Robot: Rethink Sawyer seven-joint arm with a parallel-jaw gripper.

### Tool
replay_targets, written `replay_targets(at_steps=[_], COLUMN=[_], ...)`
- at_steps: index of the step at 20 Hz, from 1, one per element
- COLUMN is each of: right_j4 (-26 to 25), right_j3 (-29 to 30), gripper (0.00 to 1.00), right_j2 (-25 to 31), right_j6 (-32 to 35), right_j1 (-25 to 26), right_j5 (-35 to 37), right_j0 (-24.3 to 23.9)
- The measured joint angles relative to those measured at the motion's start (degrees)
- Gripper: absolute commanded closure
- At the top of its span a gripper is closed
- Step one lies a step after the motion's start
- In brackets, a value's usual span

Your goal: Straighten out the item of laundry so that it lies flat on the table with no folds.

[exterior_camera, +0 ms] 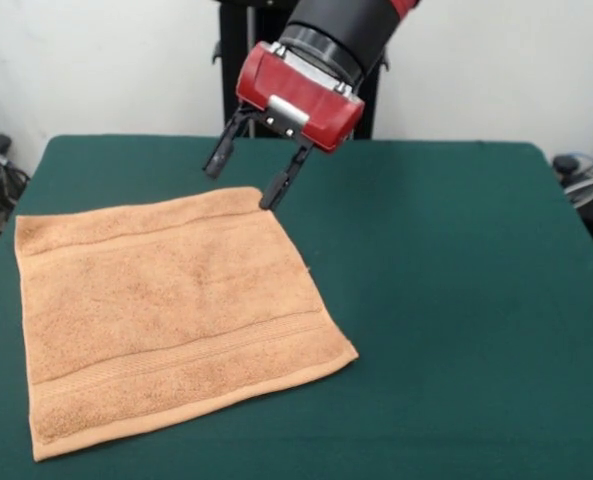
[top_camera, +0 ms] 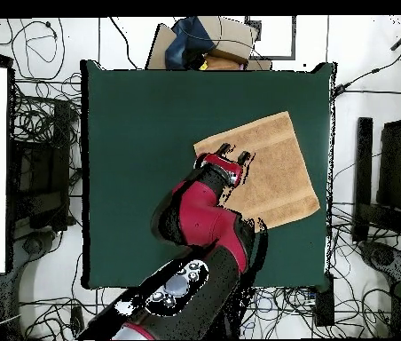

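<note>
- Nearest you, the towel (exterior_camera: pixel 176 315) is lying spread flat on the left part of the green table (exterior_camera: pixel 456 300), band stripes running near two opposite edges.
- You are seeing the gripper (exterior_camera: pixel 246 178) hovering with jaws apart, both fingertips well above the towel.
- No readable writing is showing anywhere.
- From overhead, the arm (top_camera: pixel 200 213) is covering part of the towel's edge.

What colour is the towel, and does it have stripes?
The towel is tan-orange, with woven band stripes near two opposite edges. The front view shows it best.
</note>
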Motion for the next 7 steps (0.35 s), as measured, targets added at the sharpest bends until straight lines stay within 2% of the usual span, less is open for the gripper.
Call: replay_targets(at_steps=[7], right_j4=[-2.8], right_j3=[0.3], gripper=[0.00], right_j2=[1.4], right_j6=[0.0], right_j1=[-1.3], right_j5=[0.0], right_j0=[-0.9])
